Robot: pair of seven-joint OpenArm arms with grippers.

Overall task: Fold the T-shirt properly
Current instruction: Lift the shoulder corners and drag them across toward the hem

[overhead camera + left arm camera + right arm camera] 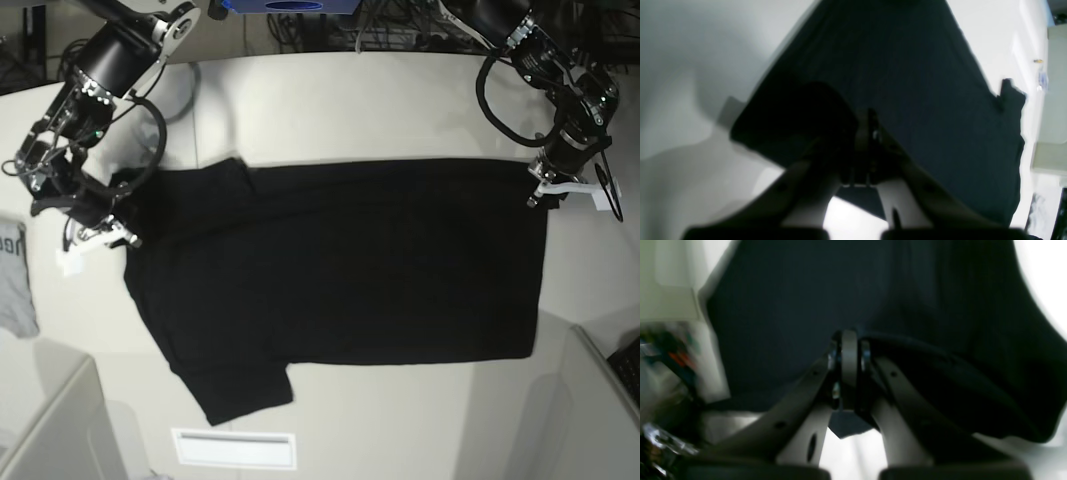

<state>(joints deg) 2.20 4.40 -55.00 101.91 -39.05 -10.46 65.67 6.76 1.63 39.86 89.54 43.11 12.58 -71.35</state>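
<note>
I see the plain black T-shirt (340, 270) held up by both grippers over the white tabletop (400, 100), short sleeves at one end.

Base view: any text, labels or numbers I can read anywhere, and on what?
Grey garment at the table's left edge: dark lettering, cut off by the frame, too partial to read.
Black T-shirt: no print or label visible.
White strip at the table's near edge: no readable text.

We can read no full text; only some dark letters show on the light grey cloth garment (12, 270) at the table edge.
</note>
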